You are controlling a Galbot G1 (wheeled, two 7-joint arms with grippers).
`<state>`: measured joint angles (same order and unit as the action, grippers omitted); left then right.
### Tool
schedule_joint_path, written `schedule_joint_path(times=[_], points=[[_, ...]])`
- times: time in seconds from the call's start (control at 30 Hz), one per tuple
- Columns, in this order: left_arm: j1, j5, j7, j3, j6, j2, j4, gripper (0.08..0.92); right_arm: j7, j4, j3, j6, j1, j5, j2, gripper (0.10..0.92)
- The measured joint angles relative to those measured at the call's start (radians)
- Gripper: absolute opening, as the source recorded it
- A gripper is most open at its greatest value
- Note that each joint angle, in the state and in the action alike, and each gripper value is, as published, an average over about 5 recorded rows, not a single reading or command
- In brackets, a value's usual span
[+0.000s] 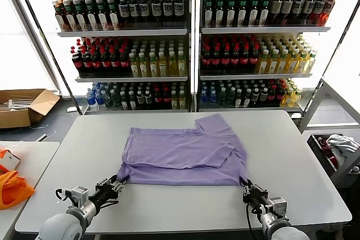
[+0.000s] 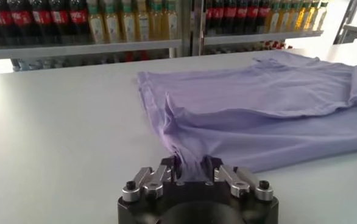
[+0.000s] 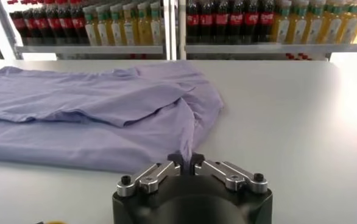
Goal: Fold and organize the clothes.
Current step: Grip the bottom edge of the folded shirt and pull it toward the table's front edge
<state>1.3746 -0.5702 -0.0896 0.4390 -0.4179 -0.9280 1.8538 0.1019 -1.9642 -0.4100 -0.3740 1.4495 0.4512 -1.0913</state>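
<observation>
You have the lavender T-shirt (image 1: 183, 153) lying plain side up near the middle of the white counter (image 1: 292, 155), partly folded, with one sleeve poking out on the side toward the drink shelves (image 1: 191, 37). Your left tool (image 1: 120, 184) sits at the shirt's near left corner, and your left wrist view shows its fingers (image 2: 166, 169) closing on a bunched tuck of the T-shirt (image 2: 258, 115) fabric, which rises in a small ridge from between them. Your right tool (image 1: 246, 185) is at the shirt's near right corner; the right wrist view shows its fingers (image 3: 176, 162) clamped together on a thin pleat of the T-shirt (image 3: 93, 115) hem. Both corners are lifted slightly off the counter at your tools, while the rest of the shirt lies flat. Off to the left of the counter, you can see an orange bag (image 1: 12, 186) on a side table (image 1: 34, 155) and a cardboard box (image 1: 22, 106) on the floor beyond it.
</observation>
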Motion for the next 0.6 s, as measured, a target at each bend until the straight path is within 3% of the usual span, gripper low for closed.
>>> schedule_joint_path(times=[0.3,0.6], points=[[0.025,-0.001,0.000,0.017,0.002,0.000,0.019,0.104,-0.018,-0.031,-0.014,0.000,0.032,-0.001,0.008,0.124],[0.124,0.009,-0.001,0.070,-0.004,-0.004,0.094,0.090,-0.051,-0.102,-0.069,0.020,0.138,-0.029,-0.013,0.124]])
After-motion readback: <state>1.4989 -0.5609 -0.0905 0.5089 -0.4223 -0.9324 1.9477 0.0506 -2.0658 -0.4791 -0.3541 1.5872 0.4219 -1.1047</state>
